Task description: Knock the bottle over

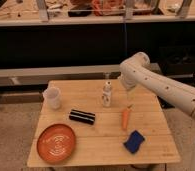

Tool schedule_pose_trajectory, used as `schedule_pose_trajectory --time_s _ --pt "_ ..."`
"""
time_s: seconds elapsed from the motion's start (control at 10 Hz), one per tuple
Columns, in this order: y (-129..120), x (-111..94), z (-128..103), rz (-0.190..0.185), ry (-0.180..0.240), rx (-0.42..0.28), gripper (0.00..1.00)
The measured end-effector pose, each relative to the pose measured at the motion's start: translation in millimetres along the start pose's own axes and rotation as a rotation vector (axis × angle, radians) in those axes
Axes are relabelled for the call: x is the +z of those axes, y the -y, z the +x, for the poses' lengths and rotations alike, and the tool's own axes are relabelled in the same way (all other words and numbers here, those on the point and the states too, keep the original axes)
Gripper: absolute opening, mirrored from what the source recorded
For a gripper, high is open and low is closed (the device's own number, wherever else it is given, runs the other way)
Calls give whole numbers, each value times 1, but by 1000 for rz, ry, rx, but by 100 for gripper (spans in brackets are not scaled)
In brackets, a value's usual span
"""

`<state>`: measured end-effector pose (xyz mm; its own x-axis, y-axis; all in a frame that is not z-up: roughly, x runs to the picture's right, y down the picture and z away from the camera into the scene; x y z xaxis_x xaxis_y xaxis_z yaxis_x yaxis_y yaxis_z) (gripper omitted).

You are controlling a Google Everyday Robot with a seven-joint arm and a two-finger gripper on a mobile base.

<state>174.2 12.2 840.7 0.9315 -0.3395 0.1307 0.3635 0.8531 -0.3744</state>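
One bottle (107,94) stands upright on the table (98,136), toward the back edge and a little right of the middle. White, slim, narrow neck, small cap, darkish marks on the label. Not tipped.

Claw (127,98) hangs to the right of the bottle, near it but apart; a strip of bare table shows between the two. It sits at about the height of the bottle's body and points down, its tip above the upper end of a carrot (125,119). Cannot tell whether the claw is spread or pressed together; it reads only as a thin dark shape under the white wrist.

Arm (166,89): white. It enters low from the right edge and rises leftward in one long link over the table's right rear corner. It ends in a rounded joint above and right of the bottle, then turns straight down to the claw.

Other items on the table:
- white cup (52,97) at left rear, well apart from the bottle
- black bar (82,116) lying flat, front-left of the bottle
- orange plate (56,143) at front left
- carrot lying lengthwise, front-right of the bottle, just below the claw
- blue block (134,141) in front of the carrot, near the front right corner

Behind the table is a dark shelf unit (66,45) with clutter on top.
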Motion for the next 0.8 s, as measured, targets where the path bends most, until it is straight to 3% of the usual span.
schedule_pose_trajectory --time_s 0.8 --pt "3 12 -4 0 31 -63 80"
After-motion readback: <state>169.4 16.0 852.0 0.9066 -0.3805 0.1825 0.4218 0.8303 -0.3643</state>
